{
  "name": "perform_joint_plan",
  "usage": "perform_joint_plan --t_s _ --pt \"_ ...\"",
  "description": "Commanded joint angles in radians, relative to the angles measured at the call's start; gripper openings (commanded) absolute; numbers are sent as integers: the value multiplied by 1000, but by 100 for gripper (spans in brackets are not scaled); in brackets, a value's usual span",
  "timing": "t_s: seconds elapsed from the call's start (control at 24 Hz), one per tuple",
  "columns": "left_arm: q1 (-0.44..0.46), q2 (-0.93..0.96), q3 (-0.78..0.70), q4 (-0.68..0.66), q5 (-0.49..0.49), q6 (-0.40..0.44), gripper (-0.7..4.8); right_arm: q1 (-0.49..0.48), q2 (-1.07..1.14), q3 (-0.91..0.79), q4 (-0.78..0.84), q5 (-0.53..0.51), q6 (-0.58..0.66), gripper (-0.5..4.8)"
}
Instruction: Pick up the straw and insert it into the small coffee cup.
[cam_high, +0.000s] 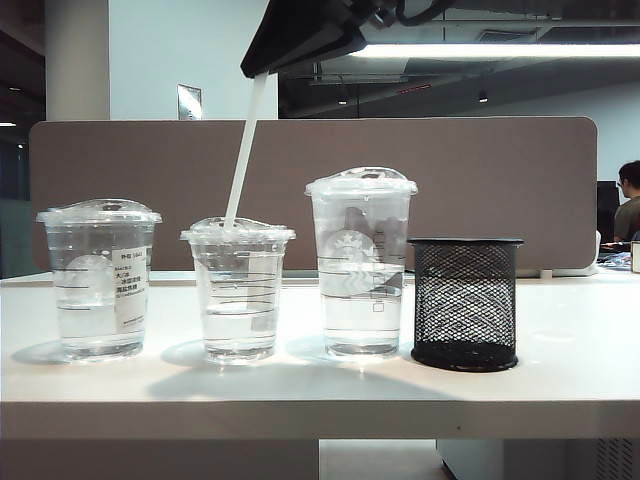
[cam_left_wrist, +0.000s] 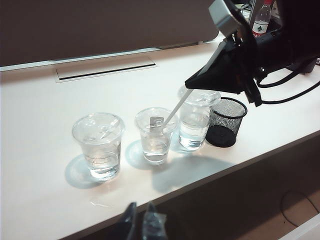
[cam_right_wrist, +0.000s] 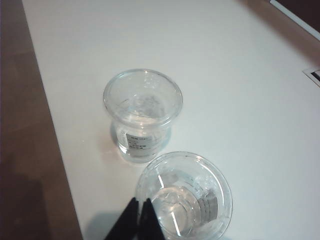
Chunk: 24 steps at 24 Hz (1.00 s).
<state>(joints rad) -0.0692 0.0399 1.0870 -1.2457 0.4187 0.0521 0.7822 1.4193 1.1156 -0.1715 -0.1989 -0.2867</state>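
- White plastic, the straw (cam_high: 245, 150) slanted down from the right gripper (cam_high: 262, 72), whose jaws were clamped on its upper end above the cups.
- Its lower tip met the domed lid of the small coffee cup (cam_high: 238, 290), the middle one of three clear cups on the white table (cam_high: 560, 360).
- A wider labelled cup (cam_high: 100, 280) stood to the left, the tallest cup (cam_high: 361, 265) to the right, just beside a black mesh holder (cam_high: 466, 303).
- Only the dark tips of the left gripper (cam_left_wrist: 141, 222) showed at the near table edge, well apart from the cups; whether it was released or clenched I could not tell.
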Motion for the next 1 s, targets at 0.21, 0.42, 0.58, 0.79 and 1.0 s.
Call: perform_joint_plan --t_s 0.21,0.42,0.58,0.79,1.0 --pt "1 2 2 13 1 1 22 -5 26 5 66 -1 -3 367" --pt "1 2 2 13 0 1 22 -3 -24 71 5 75 -3 157" --pt "1 2 -6 24 -60 9 22 2 -162 83 11 92 -28 -5" --pt "1 2 -86 135 -43 8 22 -13 -320 53 18 89 39 -5" --pt "1 2 -340 460 10 -59 22 -15 -550 -156 235 90 85 -5"
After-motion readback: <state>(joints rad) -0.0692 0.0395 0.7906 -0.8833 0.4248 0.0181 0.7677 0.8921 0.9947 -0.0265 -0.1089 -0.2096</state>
